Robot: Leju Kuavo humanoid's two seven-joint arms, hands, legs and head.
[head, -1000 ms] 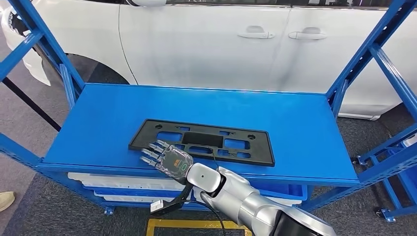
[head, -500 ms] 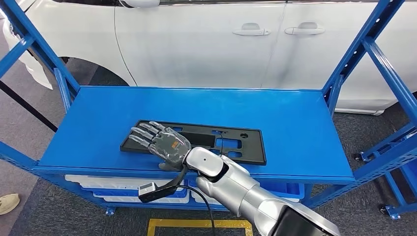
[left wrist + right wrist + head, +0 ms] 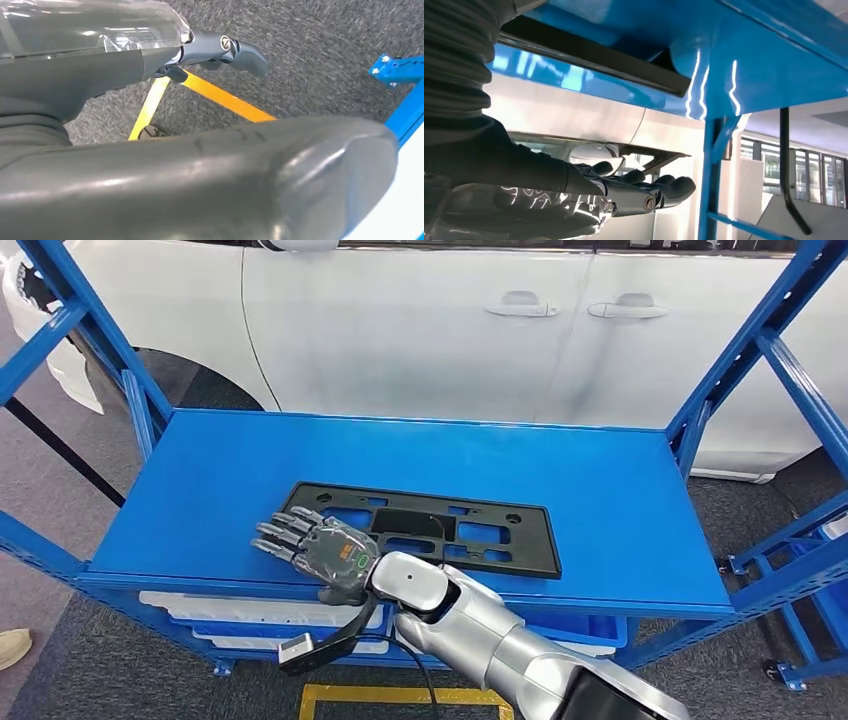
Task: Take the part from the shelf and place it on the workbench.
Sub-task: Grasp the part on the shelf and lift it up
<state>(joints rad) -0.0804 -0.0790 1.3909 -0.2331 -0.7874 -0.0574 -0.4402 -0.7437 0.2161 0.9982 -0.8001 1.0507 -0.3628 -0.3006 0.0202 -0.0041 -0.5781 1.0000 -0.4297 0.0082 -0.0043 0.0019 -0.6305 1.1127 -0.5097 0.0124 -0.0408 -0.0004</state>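
The part is a flat black plastic plate [image 3: 470,535] with several cut-outs, lying on the blue shelf board [image 3: 600,480] near its front edge. My right hand [image 3: 315,545] reaches in from below and lies flat over the plate's left end, fingers stretched out and apart, gripping nothing. The right wrist view shows the plate's dark edge [image 3: 594,57] on the shelf close beside the straight fingers [image 3: 659,192]. My left hand [image 3: 220,47] hangs over the grey floor with its fingers extended and nothing in it.
A white car [image 3: 450,330] stands close behind the shelf. Blue slanted uprights [image 3: 760,350] frame both ends of the board. White and blue bins [image 3: 230,610] sit on the level below. Yellow floor tape [image 3: 400,698] marks the carpet in front; a person's shoe [image 3: 12,645] is at far left.
My right hand rose a little and shifted slightly over the plate's left end. The camera swayed slightly; the plate itself looks unmoved.
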